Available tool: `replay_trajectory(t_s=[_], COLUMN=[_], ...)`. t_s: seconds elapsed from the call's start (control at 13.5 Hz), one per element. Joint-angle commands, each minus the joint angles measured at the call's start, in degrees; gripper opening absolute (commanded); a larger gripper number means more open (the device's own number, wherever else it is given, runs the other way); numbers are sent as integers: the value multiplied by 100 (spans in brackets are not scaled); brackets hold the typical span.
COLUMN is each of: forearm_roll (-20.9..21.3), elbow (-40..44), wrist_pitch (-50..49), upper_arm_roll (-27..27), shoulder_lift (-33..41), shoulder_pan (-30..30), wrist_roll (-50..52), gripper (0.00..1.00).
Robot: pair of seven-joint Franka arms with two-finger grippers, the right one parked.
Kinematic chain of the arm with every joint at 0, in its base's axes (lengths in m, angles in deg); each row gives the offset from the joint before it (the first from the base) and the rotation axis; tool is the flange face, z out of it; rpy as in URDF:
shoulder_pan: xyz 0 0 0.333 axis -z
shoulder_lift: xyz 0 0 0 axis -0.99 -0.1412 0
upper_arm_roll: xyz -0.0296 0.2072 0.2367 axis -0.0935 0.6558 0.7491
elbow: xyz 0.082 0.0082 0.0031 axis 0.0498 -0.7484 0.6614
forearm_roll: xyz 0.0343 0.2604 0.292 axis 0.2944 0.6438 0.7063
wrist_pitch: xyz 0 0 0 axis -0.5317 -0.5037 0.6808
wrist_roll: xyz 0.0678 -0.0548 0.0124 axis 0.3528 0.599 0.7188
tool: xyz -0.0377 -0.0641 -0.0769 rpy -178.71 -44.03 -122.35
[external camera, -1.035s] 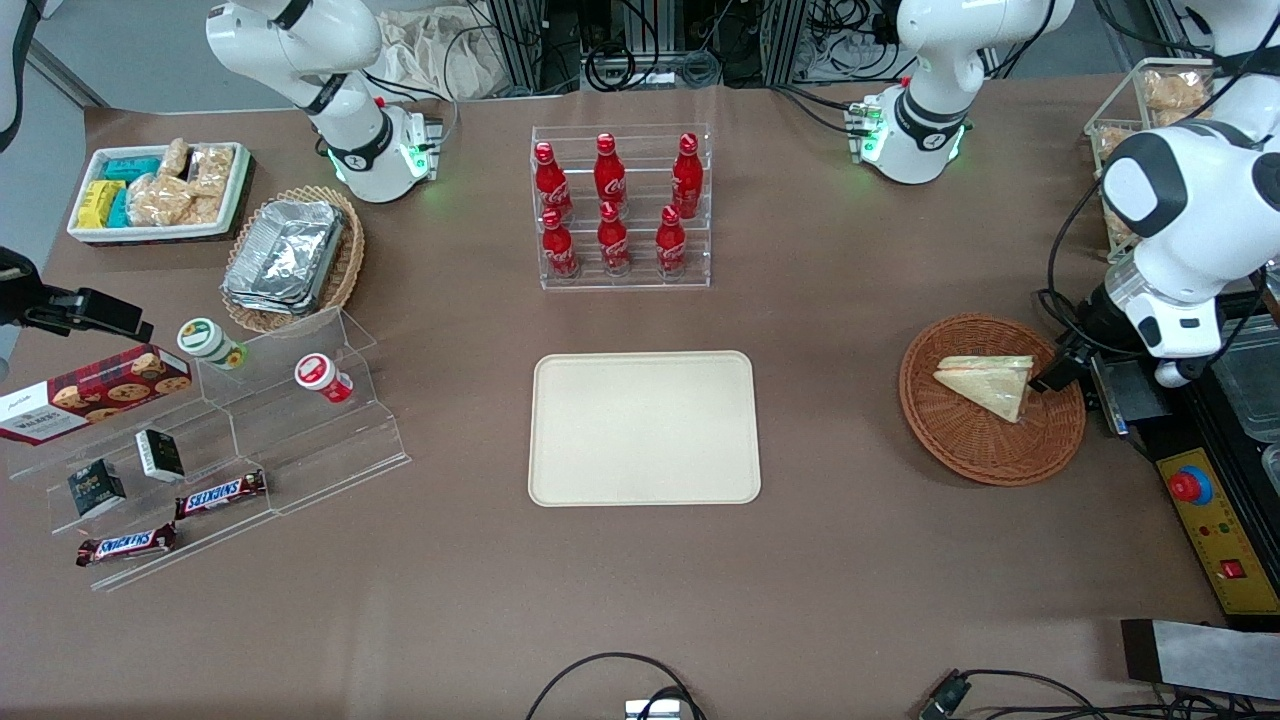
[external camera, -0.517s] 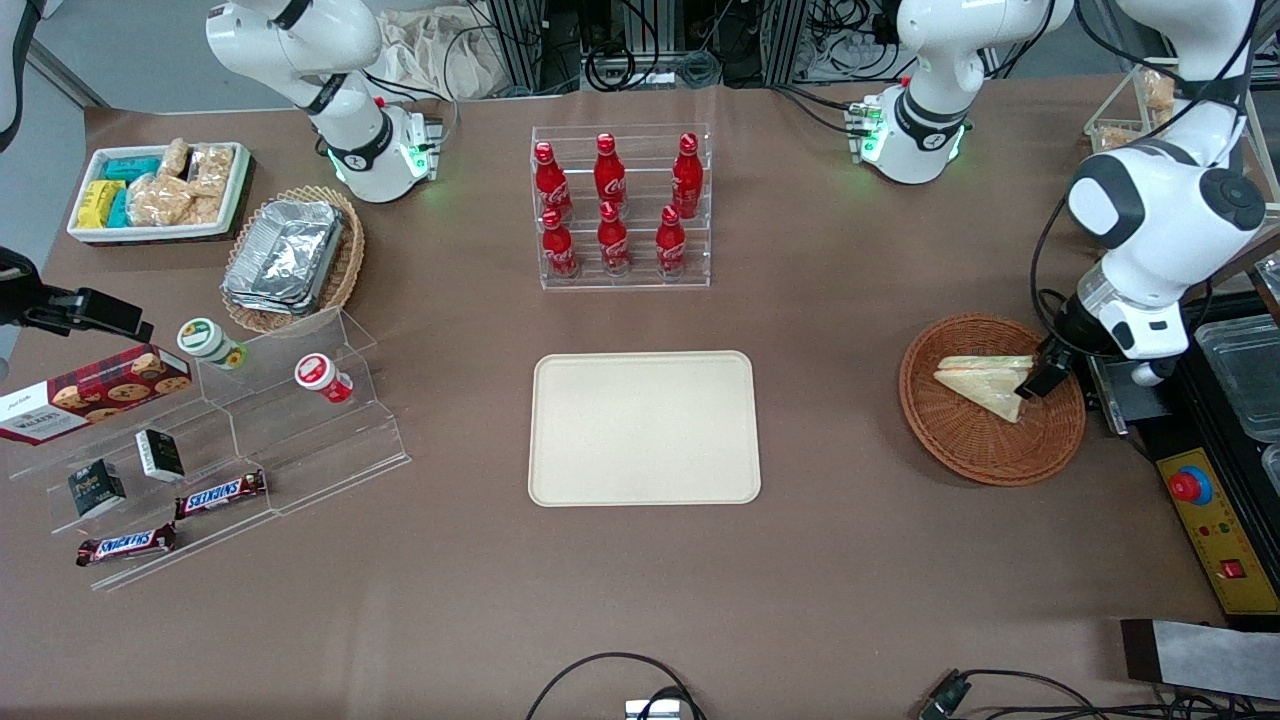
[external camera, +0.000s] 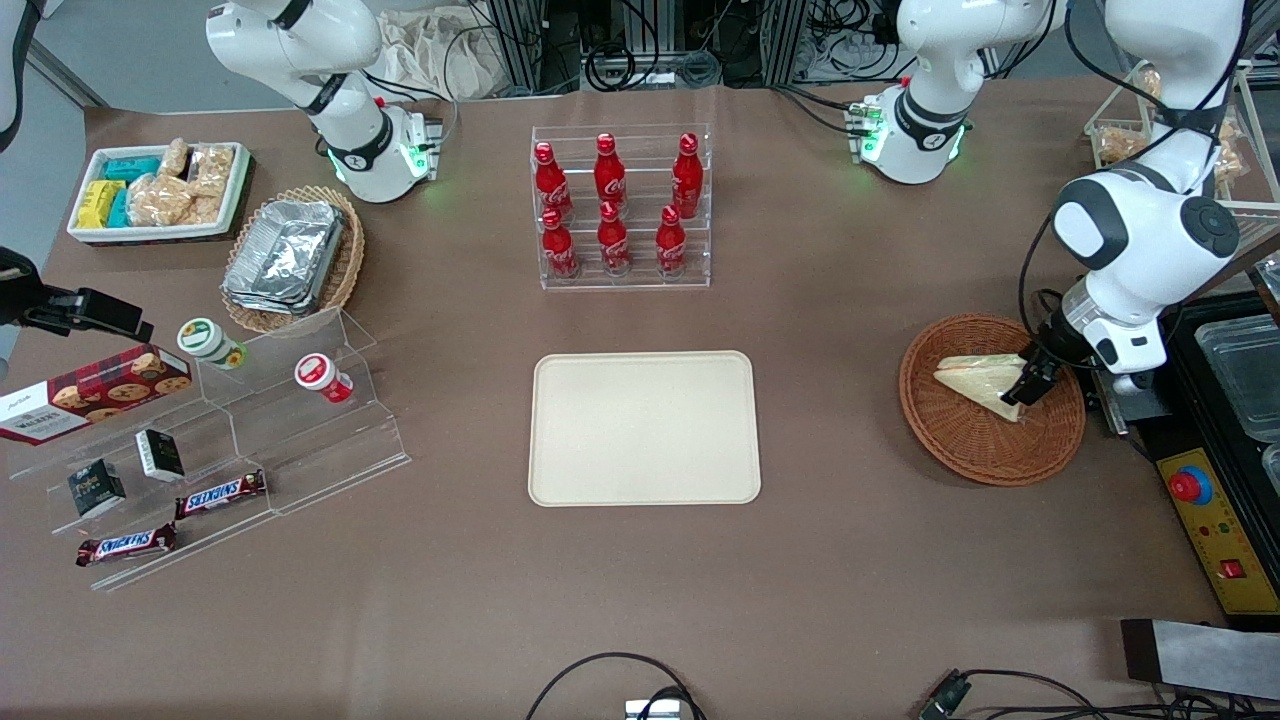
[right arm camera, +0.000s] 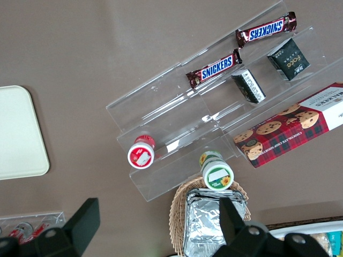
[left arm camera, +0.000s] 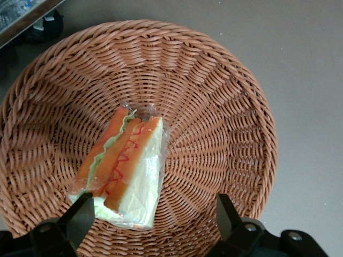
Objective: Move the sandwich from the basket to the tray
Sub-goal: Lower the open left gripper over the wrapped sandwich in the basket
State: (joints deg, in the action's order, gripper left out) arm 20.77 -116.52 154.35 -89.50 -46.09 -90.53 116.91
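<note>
None of the transfer is yet done: the clear-wrapped triangular white-bread sandwich [left arm camera: 120, 168] lies in the round reddish-brown wicker basket [external camera: 960, 450], the left gripper [left arm camera: 153, 214] poised over it, jaws apart, apparently not touching, while the beige rectangular tray [external camera: 644, 428] waits bare.

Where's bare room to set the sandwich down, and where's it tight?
The tray is bare across its whole surface. Open tabletop lies between tray and basket. Crowded: the bottle rack and the acrylic snack steps. The open gripper hangs over the sandwich.
</note>
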Motion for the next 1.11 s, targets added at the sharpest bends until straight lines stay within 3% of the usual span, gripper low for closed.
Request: replay_trajectory(t_s=[0.0,0.74,1.03], forearm_roll=[-94,-15,247], elbow=[-9,44,44], wrist_pitch=[110,-57,-267], upper_arm_roll=[-34,-34,-17], shoulder_lift=[-84,48,56], shoulder_pan=[-14,-6,-14], wrist_roll=[71,378,510], gripper=[100,100,100])
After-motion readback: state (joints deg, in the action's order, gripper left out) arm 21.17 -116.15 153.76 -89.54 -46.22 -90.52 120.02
